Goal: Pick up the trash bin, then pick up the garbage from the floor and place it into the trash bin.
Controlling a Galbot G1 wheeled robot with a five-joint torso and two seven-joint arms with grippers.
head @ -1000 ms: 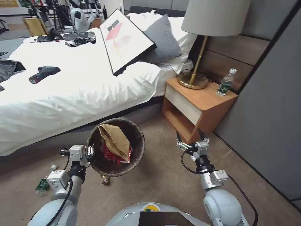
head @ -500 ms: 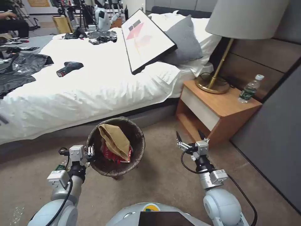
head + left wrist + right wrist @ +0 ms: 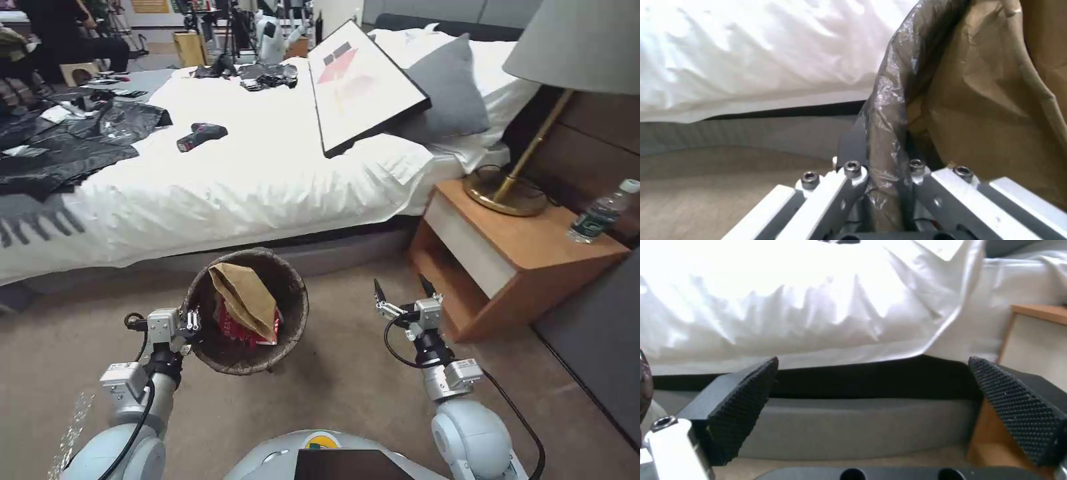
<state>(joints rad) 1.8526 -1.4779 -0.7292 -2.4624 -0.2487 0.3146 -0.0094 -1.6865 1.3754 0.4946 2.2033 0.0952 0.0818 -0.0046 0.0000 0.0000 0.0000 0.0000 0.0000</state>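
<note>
- I hold a small round bin lined with a crinkled dark brown bag [image 3: 247, 312] off the tan carpet, in front of me and slightly left, near my body.
- My left gripper [image 3: 192, 325] is clamped on the bin's left rim; the left wrist view shows the fingers [image 3: 853, 173] pinching the folded bag edge [image 3: 882, 110] between them.
- Inside the bin lie a tan paper bag [image 3: 245, 298] and red-and-white packets [image 3: 233, 327] beneath it, so some garbage is already collected.
- My right gripper [image 3: 400, 293] hovers to the right of the bin, apart from it, its jaws spread wide and holding nothing; the right wrist view shows both black ridged pads [image 3: 744, 400] with only the bed's side between them.
- What has changed over the last second: the whole head view has swung. The wooden nightstand [image 3: 520, 260] with its brass lamp [image 3: 510, 193] has slid toward the right edge, and more of the white bed [image 3: 233, 173] and black plastic [image 3: 73, 143] shows on the left. My arms and the bin keep the same place before me.
- I judge this as my base turning left with the bin, looking for further litter; the carpet close by shows some clear plastic by my left arm.
</note>
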